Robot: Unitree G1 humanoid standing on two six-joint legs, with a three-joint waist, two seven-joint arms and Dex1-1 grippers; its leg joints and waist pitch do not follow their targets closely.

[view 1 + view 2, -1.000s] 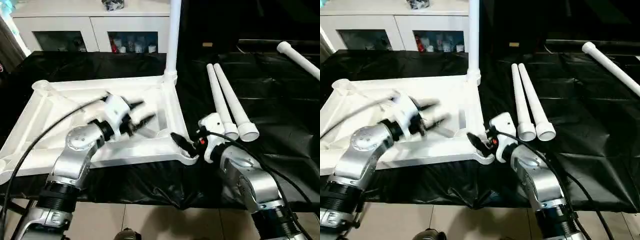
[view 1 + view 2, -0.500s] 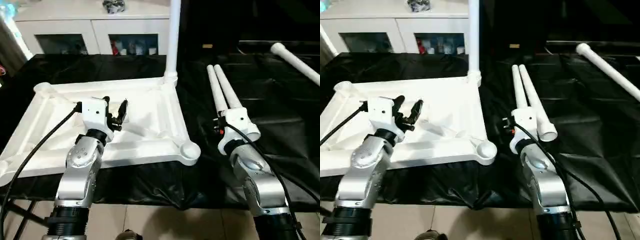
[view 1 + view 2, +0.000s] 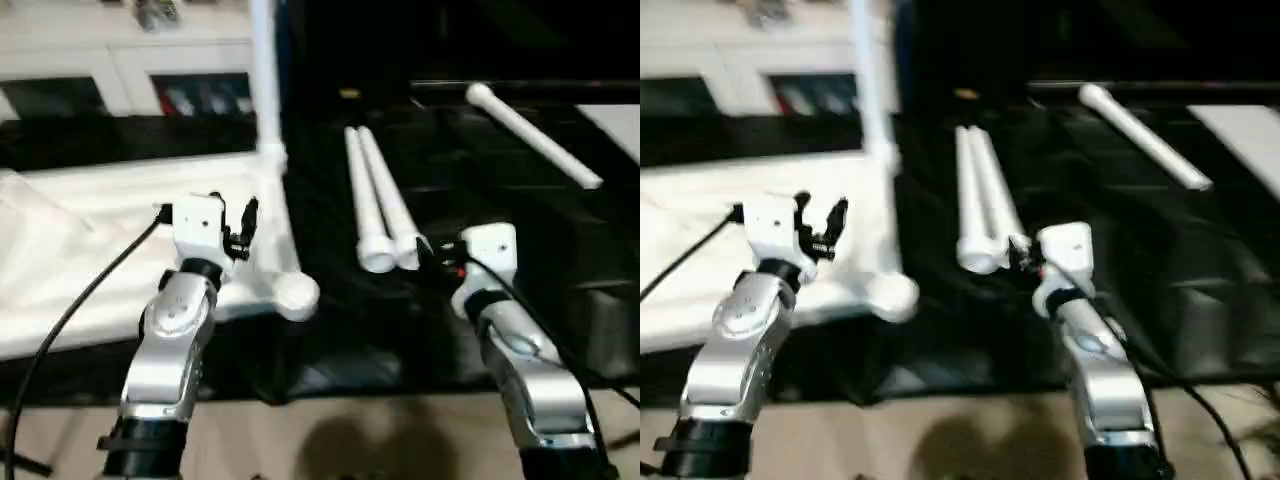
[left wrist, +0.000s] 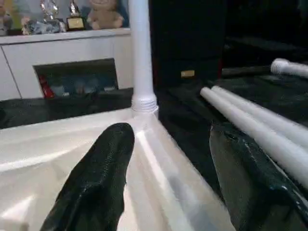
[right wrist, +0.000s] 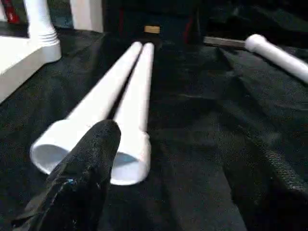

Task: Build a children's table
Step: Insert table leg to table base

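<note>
The white table top [image 3: 110, 215] lies underside up on the black cloth. One leg [image 3: 265, 80] stands upright in its far right corner socket, and the near right corner socket [image 3: 295, 295] holds nothing. Two legs [image 3: 375, 205] lie side by side to the right of the top, flared ends toward me. Another leg [image 3: 530, 135] lies farther right. My left gripper [image 3: 235, 212] hovers open over the top's right edge, nothing between its fingers [image 4: 96, 183]. My right gripper [image 5: 178, 159] is open just short of the two flared ends [image 5: 91, 149], empty.
A white cabinet [image 3: 120, 60] with glass doors stands behind the table top. The black cloth [image 3: 560, 260] covers the work surface out to the right, with a pale sheet [image 3: 615, 115] at the far right. Tan floor [image 3: 330, 440] runs along the near edge.
The camera has swung right. My left gripper turned from pointing across the top to pointing away. My right gripper left the near corner socket and came to the flared ends of the lying legs.
</note>
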